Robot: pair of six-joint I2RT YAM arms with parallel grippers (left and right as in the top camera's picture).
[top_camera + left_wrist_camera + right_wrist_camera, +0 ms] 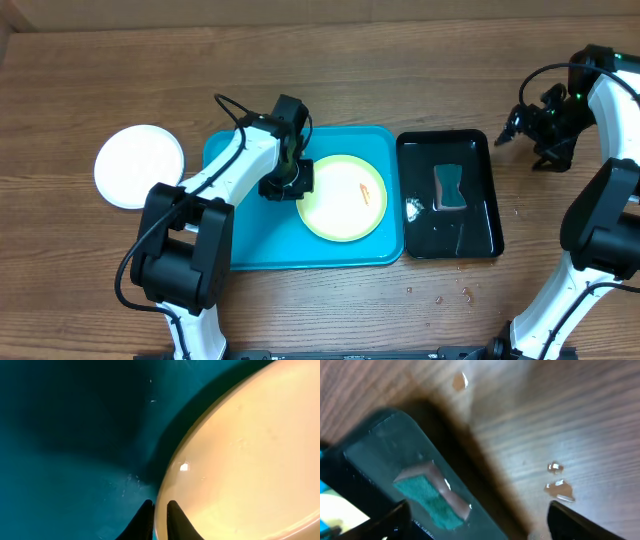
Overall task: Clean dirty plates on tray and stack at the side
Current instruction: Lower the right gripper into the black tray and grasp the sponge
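Bright from above, blurry up close.
A dark shadow covers the tray [75, 420]; water drops [559, 486] shine.

No readable text, labels, brands, numbers or signs, in any view.

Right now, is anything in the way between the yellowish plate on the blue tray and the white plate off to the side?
Nothing loose that I can see. The left gripper pinches the yellow-green plate by its rim; toward the white plate lie only my left arm, the tray's low edge and tabletop.
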